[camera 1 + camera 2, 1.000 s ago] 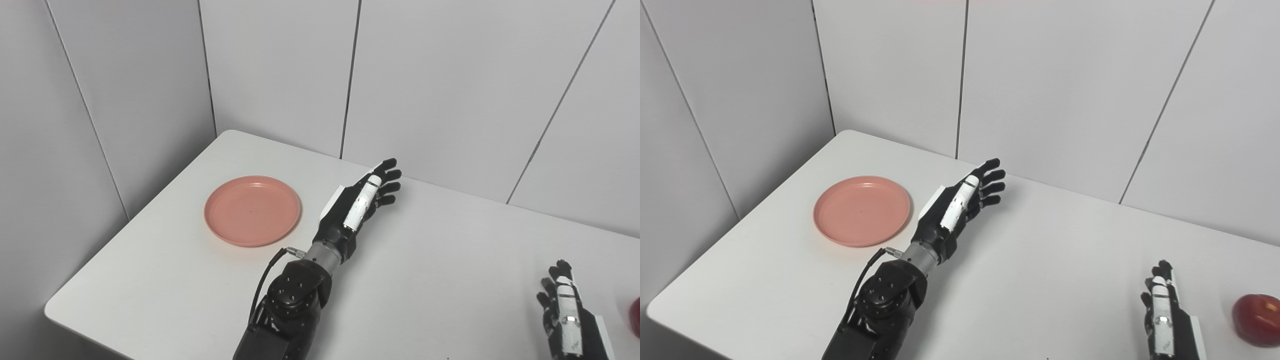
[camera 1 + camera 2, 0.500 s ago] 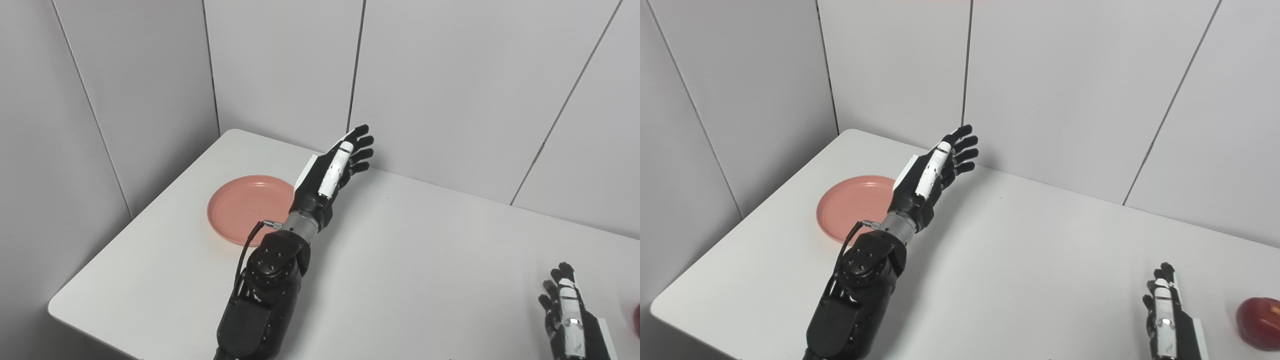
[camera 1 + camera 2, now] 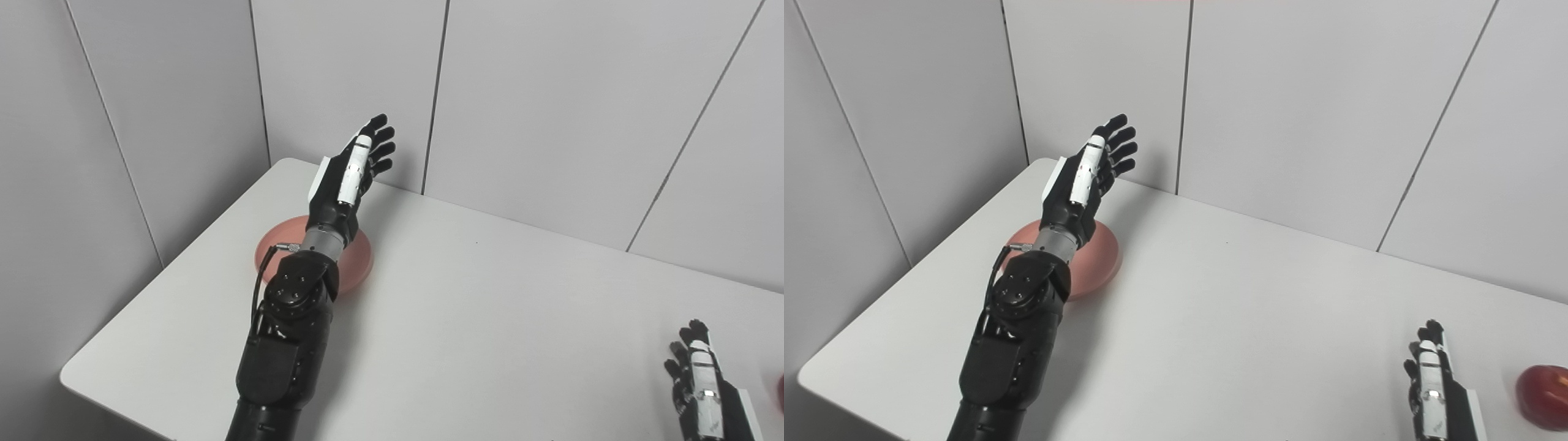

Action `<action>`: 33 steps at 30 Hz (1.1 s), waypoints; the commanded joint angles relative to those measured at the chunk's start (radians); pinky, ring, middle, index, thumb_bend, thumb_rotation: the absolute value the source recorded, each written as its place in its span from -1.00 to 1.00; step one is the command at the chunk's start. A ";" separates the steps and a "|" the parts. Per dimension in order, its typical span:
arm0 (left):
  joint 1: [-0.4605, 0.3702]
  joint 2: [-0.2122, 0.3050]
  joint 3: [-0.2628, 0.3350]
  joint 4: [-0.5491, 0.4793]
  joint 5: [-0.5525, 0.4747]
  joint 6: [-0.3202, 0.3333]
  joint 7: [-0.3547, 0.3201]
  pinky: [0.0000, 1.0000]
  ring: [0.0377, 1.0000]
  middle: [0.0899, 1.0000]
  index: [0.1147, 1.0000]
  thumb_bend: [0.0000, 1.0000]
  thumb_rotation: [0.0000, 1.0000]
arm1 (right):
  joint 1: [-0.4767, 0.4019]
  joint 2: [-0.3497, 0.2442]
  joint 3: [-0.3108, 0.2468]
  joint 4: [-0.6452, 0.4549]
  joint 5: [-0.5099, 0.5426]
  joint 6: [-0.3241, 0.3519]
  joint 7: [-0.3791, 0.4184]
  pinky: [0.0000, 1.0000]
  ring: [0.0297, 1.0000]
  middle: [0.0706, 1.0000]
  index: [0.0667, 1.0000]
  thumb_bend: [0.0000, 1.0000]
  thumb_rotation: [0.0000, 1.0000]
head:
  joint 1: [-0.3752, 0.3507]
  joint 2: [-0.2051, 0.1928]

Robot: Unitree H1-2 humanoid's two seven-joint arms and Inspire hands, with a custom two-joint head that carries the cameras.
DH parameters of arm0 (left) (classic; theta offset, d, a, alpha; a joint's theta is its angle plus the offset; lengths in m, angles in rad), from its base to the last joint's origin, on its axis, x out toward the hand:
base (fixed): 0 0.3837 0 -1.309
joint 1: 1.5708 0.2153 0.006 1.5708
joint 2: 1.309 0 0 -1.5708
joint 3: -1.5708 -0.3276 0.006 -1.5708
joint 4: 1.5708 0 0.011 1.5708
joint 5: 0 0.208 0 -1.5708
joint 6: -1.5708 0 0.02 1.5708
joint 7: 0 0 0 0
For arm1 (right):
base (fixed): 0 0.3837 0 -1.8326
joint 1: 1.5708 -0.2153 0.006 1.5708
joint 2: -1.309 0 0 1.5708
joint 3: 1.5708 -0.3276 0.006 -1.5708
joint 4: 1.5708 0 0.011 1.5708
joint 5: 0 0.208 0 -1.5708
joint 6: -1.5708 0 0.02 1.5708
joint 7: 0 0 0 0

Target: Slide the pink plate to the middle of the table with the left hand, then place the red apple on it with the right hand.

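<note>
The pink plate (image 3: pixel 358 263) lies flat at the table's left side, mostly hidden behind my left forearm and wrist. My left hand (image 3: pixel 352 174) is raised above the plate's far side, open, fingers stretched toward the back wall, holding nothing. The red apple (image 3: pixel 1543 395) rests on the table at the far right edge of the right eye view. My right hand (image 3: pixel 1433 392) sits low at the bottom right, just left of the apple and apart from it, fingers extended and empty.
The white table (image 3: pixel 490 306) has a rounded far-left corner close to grey wall panels (image 3: pixel 551 92) at the back and left. The table's front-left edge (image 3: pixel 92 380) runs near my left arm.
My left arm has swung left and up from the table's middle, so the forearm now crosses over the plate. The plate, apple and right hand have stayed put.
</note>
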 commanded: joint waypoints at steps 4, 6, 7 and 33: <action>-0.059 0.056 0.045 0.010 -0.035 -0.033 0.011 0.75 0.76 0.76 0.70 -0.25 1.00 | -0.023 -0.003 0.003 -0.042 -0.005 -0.004 0.003 1.00 1.00 1.00 1.00 -1.00 1.00 | 0.002 0.001; -0.061 0.074 0.061 0.023 -0.042 -0.038 0.013 0.76 0.77 0.76 0.72 -0.25 1.00 | -0.024 -0.001 0.001 -0.043 -0.003 -0.001 0.002 1.00 1.00 1.00 1.00 -1.00 1.00 | 0.004 0.001; -0.062 0.082 0.067 0.028 -0.045 -0.043 0.012 0.76 0.77 0.77 0.72 -0.24 1.00 | -0.024 -0.001 0.001 -0.042 -0.002 -0.002 0.002 1.00 1.00 1.00 1.00 -1.00 1.00 | 0.005 0.001; -0.051 0.259 0.229 0.139 -0.102 -0.061 0.037 0.73 0.71 0.69 0.62 -0.33 1.00 | -0.025 -0.012 0.005 -0.045 -0.014 -0.009 0.009 1.00 1.00 1.00 1.00 -1.00 1.00 | 0.025 0.001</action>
